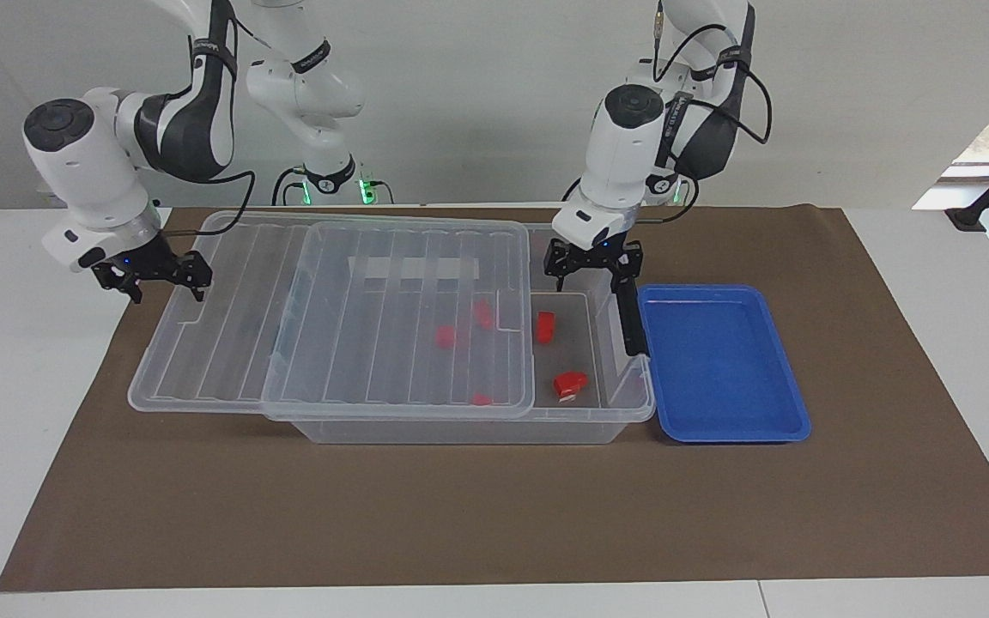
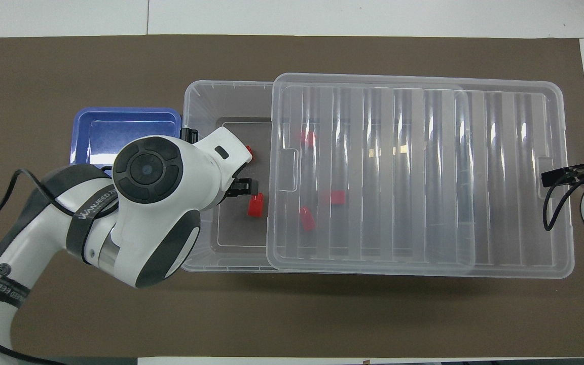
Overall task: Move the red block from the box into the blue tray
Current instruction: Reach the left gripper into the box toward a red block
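The box (image 1: 460,427) is a clear bin whose ribbed lid (image 1: 357,343) is slid toward the right arm's end, leaving the end beside the blue tray (image 1: 722,365) uncovered. A plain red block (image 1: 544,327) lies in that uncovered part, also clear in the overhead view as the red block (image 2: 255,205). My left gripper (image 1: 591,273) hangs open just above this end of the box, holding nothing. The tray holds nothing. My right gripper (image 1: 155,279) waits open at the lid's overhanging end. In the overhead view the left arm covers part of the blue tray (image 2: 119,129).
A red block with a white patch (image 1: 570,384) lies in the uncovered part, farther from the robots. Three more red blocks (image 1: 445,336) sit under the lid. A dark latch handle (image 1: 629,318) stands between box and tray. A brown mat (image 1: 494,515) covers the table.
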`<state>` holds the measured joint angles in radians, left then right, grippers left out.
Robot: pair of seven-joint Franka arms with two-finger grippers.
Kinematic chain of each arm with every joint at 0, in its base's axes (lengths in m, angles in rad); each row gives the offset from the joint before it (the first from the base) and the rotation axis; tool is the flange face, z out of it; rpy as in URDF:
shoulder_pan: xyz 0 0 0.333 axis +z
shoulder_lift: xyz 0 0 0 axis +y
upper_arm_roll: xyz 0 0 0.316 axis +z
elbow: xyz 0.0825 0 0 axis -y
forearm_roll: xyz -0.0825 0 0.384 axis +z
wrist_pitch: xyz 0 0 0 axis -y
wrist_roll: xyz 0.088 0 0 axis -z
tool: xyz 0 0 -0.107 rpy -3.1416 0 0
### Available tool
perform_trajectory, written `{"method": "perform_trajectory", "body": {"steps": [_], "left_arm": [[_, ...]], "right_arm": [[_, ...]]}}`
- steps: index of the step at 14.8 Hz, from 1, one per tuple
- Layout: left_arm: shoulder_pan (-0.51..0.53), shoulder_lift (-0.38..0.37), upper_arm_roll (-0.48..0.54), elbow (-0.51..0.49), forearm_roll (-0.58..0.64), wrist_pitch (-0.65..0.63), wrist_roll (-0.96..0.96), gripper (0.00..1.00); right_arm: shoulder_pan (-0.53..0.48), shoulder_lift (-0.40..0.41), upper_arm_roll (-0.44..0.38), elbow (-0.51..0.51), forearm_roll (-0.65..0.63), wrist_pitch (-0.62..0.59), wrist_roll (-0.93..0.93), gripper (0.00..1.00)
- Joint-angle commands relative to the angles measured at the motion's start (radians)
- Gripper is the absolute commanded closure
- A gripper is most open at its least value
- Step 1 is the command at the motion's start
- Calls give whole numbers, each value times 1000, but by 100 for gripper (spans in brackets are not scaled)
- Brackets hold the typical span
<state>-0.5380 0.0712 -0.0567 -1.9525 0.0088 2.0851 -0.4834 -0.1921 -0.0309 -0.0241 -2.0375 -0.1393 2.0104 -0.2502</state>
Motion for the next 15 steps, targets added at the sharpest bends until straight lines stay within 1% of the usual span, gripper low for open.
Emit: {"method": "perform_trajectory", "body": {"steps": [1, 3, 8, 10, 13, 15], "left_arm": [[-20, 30, 14, -34, -3, 96, -35, 0], [-23, 33, 14, -68, -3, 151, -46, 0], [-33, 32, 11, -150, -3, 233, -43, 0], [-40, 36, 11, -164, -3, 243, -43, 0], [-65, 52, 11, -203, -3, 294, -44, 0], [-68, 65, 11, -207, -3, 314, -46, 0]], "right_arm": [[-24, -1, 7, 2, -14, 11, -38, 0], [-30, 0, 7, 3, -13, 13, -57, 0], [-36, 6, 7, 14, -14, 11, -67, 0], [-36, 6, 7, 17, -14, 10, -74, 0], [-40, 6, 7, 17, -20, 10, -75, 0], [-43, 8, 6, 19, -22, 10, -78, 0]]}}
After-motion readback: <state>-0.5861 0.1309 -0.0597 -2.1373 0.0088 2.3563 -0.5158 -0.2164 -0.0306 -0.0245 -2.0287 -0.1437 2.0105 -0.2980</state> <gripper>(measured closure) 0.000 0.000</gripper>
